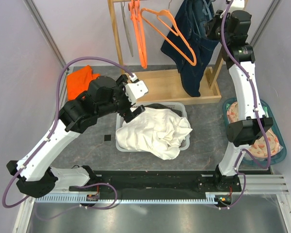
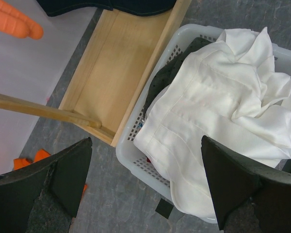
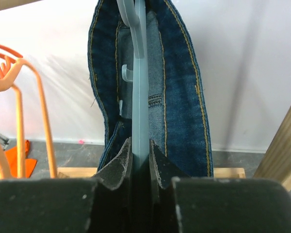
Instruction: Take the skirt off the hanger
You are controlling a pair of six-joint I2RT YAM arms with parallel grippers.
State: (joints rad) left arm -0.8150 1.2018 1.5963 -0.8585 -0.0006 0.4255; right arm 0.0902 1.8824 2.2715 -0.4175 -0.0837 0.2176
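Walls [image 1: 19, 58]: pale, plain, matt, evenly lit.
Corner strut [image 1: 46, 31]: metal, slanted, seen against left wall.
Table surface [image 1: 94, 150]: grey, mottled.
Garment rack [image 1: 116, 34]: light wood, upright posts set in shallow base tray [image 1: 165, 87], placed at far side near back wall.
Aluminium rail [image 1: 262, 182]: mounted along near table edge.
Metal sheet [image 1: 160, 218]: brushed, recorded below rail.

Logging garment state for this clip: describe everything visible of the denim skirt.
The skirt is dark blue denim with yellow stitching, hanging limp at the right end of the wooden rack, its hem down near the rack's base. It hangs around a pale blue plastic hanger, which the right gripper pinches shut.
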